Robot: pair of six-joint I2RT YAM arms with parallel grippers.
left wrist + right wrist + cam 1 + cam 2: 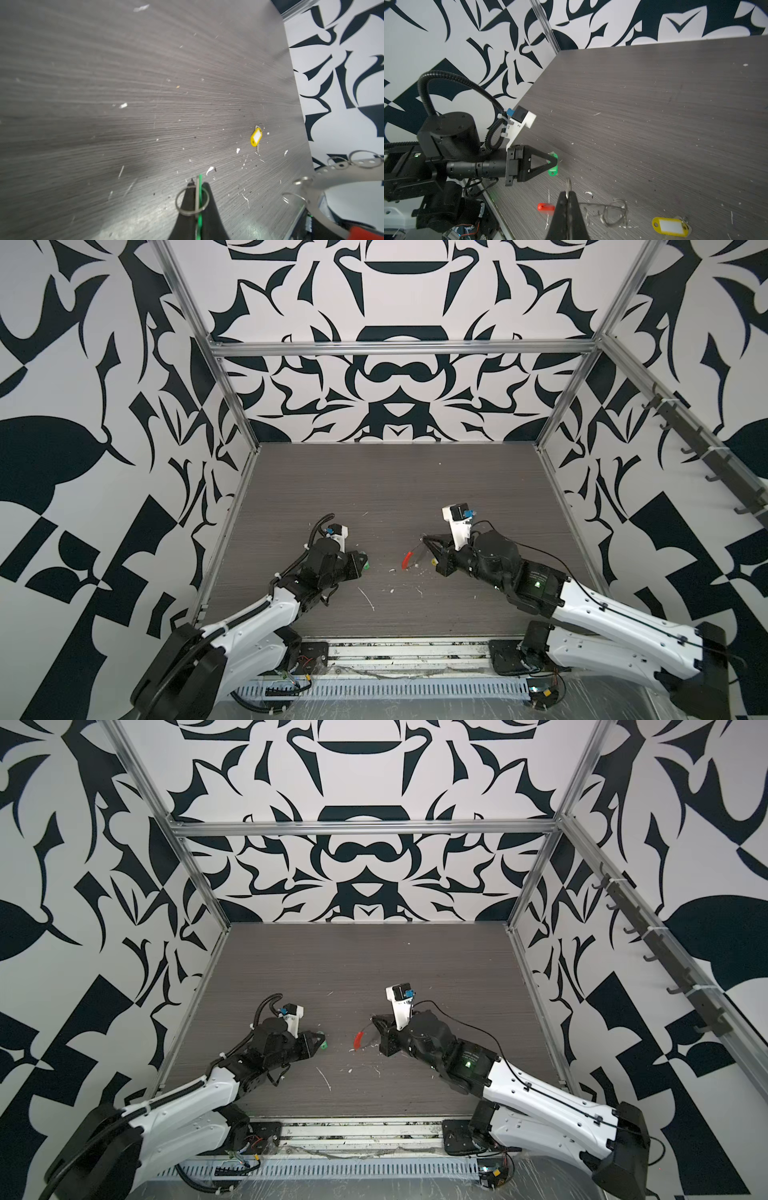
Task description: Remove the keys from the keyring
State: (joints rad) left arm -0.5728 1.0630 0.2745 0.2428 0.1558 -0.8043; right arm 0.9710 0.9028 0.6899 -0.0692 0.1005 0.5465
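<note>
Lower centre in both top views: right gripper (424, 538) pinched shut on the keyring (336, 174), anchoring it (red sleeve (545, 207) dangling); to its left, left gripper (364, 561) closed on the green key (552, 172), apart from the ring, seemingly free; yellow key (669, 226) lies loose on the table (654, 104)

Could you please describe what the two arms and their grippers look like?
Both arms have white shells over black joints: left arm, right arm. The left gripper and right gripper are black and taper to triangular tips. A ribbed black hose loops over the left wrist; a thin black cable trails along the right arm, which shows a green light.
</note>
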